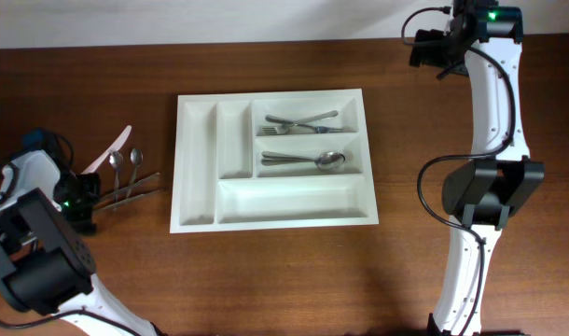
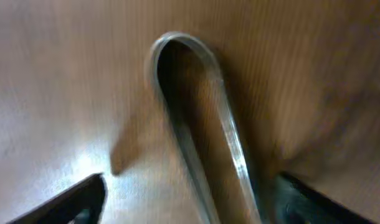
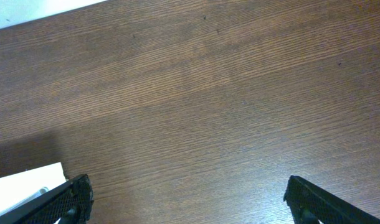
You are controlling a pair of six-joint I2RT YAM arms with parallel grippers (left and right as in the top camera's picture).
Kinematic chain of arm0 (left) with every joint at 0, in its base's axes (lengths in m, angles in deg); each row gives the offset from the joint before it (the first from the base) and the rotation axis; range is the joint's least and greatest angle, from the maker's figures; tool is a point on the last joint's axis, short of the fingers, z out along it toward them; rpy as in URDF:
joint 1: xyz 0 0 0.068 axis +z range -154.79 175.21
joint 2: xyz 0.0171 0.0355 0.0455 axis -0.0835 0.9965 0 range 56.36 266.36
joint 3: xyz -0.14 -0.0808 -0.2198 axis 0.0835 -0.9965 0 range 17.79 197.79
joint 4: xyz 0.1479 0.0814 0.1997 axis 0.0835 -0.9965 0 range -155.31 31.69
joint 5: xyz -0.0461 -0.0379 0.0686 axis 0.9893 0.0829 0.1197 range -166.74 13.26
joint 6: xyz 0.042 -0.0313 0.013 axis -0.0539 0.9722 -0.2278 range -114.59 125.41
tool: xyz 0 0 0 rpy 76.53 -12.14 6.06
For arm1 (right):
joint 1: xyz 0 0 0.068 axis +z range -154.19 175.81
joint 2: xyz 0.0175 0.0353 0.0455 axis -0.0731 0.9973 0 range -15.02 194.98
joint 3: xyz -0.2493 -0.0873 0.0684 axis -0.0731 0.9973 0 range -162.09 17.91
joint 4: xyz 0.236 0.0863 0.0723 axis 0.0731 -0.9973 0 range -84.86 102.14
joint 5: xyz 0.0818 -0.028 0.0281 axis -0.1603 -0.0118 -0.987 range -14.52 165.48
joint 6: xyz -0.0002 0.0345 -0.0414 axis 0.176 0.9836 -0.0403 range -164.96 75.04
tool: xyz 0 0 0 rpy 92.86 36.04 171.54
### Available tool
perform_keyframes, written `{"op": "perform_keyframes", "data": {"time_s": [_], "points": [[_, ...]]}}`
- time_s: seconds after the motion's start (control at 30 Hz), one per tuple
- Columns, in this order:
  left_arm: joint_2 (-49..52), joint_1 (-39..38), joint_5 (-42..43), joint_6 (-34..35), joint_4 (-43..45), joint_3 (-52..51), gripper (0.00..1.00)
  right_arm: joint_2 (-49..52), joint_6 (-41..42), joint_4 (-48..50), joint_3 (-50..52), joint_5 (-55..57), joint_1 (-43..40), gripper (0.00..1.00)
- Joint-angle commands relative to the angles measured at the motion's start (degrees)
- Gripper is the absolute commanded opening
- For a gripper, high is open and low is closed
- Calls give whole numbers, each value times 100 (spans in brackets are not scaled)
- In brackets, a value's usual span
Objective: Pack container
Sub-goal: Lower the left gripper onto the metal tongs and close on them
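The white cutlery tray (image 1: 199, 168) lies in the middle of the table. Its upper right compartment holds forks (image 1: 301, 120), and the one below holds a spoon (image 1: 329, 161). Loose utensils (image 1: 128, 173) lie left of the tray, among them two spoons and a pale pink piece (image 1: 117, 149). My left gripper (image 1: 87, 198) is low at their handle ends. In the left wrist view it (image 2: 190, 196) is open, with a rounded metal handle (image 2: 177, 50) lying between the fingers, blurred. My right gripper (image 1: 424, 47) is open and empty over bare wood (image 3: 187, 199).
A corner of the tray shows at the lower left of the right wrist view (image 3: 28, 180). The table's far edge meets a white wall (image 1: 266, 19). The right arm's base (image 1: 399, 335) stands to the right of the tray.
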Motion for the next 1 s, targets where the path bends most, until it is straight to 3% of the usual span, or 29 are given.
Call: {"op": "perform_keyframes", "data": {"time_s": [0.0, 0.33, 0.77, 0.97], "points": [[221, -13, 24, -164, 15, 46, 81, 0, 70, -4, 15, 90, 31, 99], [326, -24, 22, -162, 57, 46, 41, 0, 70, -4, 15, 90, 31, 99], [326, -24, 223, -157, 352, 46, 29, 0, 70, -4, 15, 90, 31, 99], [323, -22, 302, -157, 595, 48, 19, 0, 70, -4, 15, 90, 31, 99]]}}
